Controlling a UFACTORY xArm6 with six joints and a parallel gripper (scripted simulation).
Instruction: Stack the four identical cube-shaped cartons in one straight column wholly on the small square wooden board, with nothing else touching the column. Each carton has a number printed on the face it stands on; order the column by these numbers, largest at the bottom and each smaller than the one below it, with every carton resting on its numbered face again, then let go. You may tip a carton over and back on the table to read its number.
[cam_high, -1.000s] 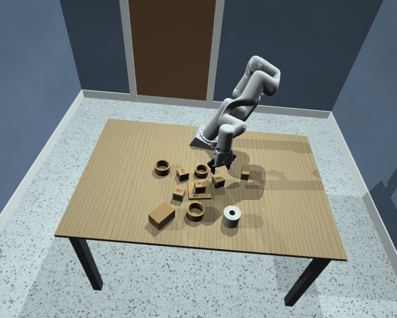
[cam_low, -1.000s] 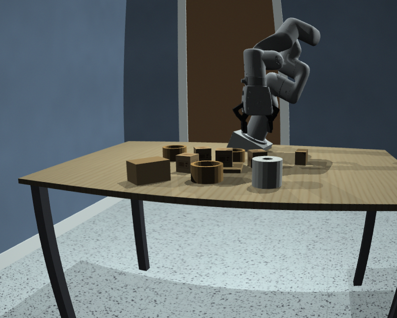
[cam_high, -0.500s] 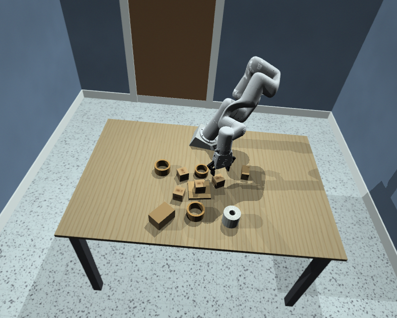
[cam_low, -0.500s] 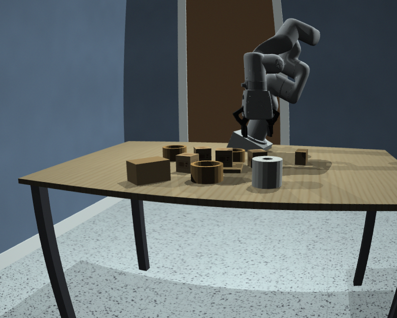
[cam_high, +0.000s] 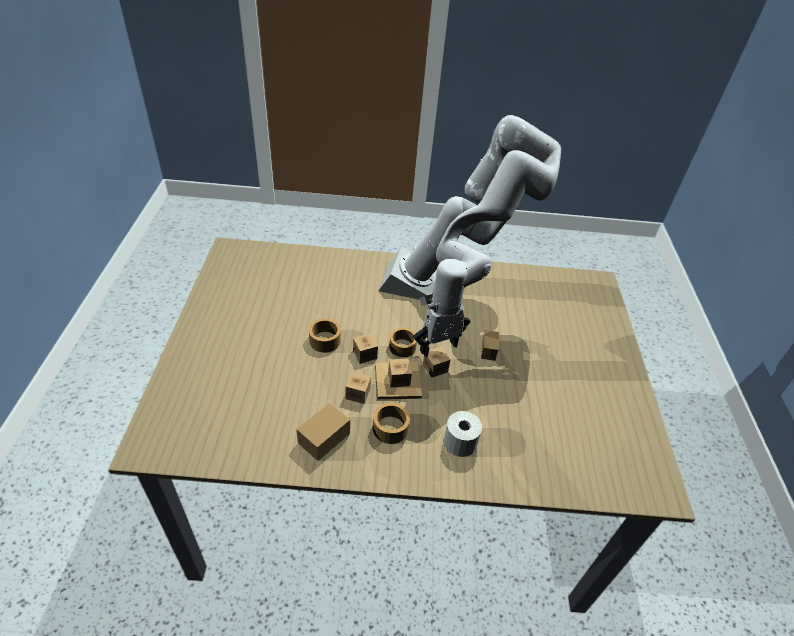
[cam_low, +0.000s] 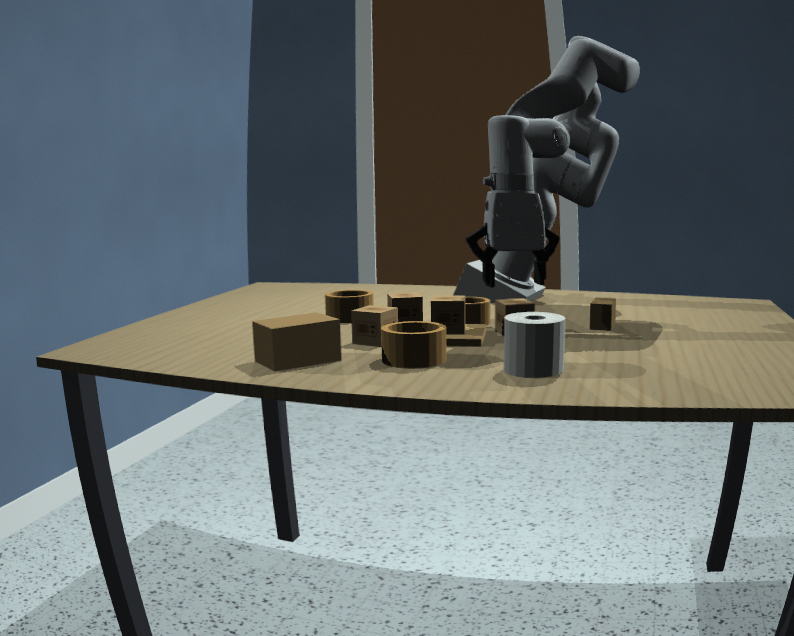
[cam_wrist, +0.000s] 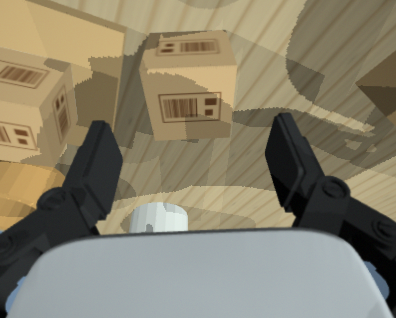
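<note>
My gripper (cam_high: 438, 344) is open and empty, pointing down, a little above the table. It shows in the exterior view (cam_low: 514, 276) and the wrist view (cam_wrist: 195, 155). Just below and ahead of the fingers stands a labelled carton (cam_high: 437, 361) (cam_wrist: 187, 85) on the table, right of the board. The small square wooden board (cam_high: 397, 388) (cam_low: 465, 339) carries one carton (cam_high: 400, 371) (cam_wrist: 30, 100). Two more cartons stand on the table left of the board, one at the front (cam_high: 357, 386) and one at the back (cam_high: 365, 347). No numbers are visible.
Three wooden rings (cam_high: 324, 334) (cam_high: 402, 341) (cam_high: 391, 422) lie around the board. A larger brown box (cam_high: 322, 430) and a grey cylinder (cam_high: 462, 433) stand nearer the front edge. A small plain brown block (cam_high: 490, 344) stands to the right. The arm's base (cam_high: 404, 274) is behind.
</note>
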